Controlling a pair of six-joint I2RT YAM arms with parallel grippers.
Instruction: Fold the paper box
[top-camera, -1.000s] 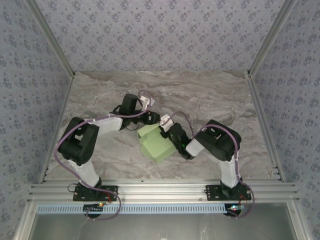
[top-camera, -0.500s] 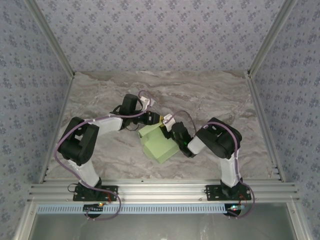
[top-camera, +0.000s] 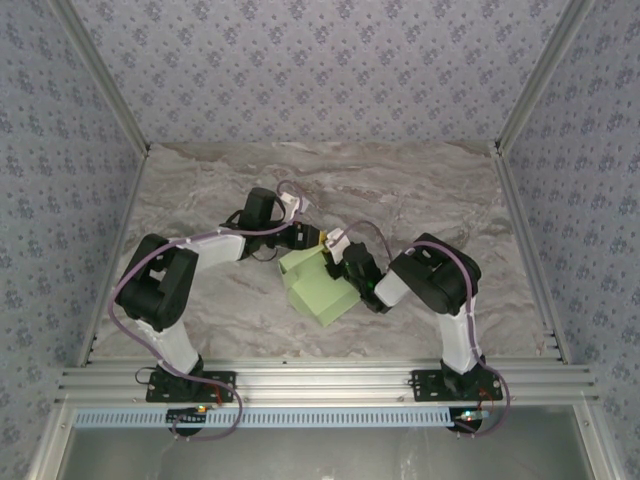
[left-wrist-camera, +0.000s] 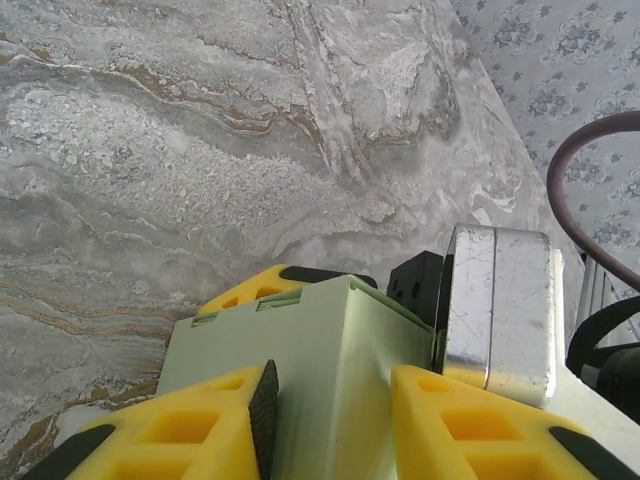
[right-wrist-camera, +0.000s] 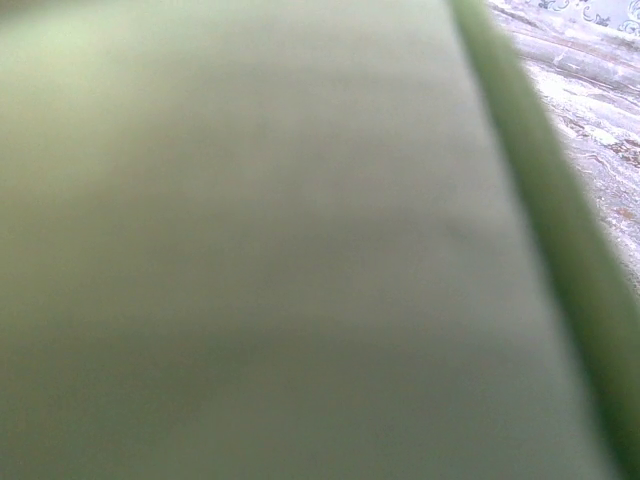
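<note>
At the middle of the table (top-camera: 430, 200), the paper box (top-camera: 318, 292) may buckle off-crease if squeezed unevenly; its long axis runs from the table's far left toward its near-right corner; the left gripper (left-wrist-camera: 332, 378), partly closed, pinches its far-left wall; how far open the right gripper (top-camera: 342, 266) stands I cannot tell.

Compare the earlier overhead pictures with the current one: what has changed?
The right arm swung slightly outward, the right gripper closing tighter against the paper box, which shifted slightly. The left arm stayed put, the left gripper still clamped on the box's far end.
</note>
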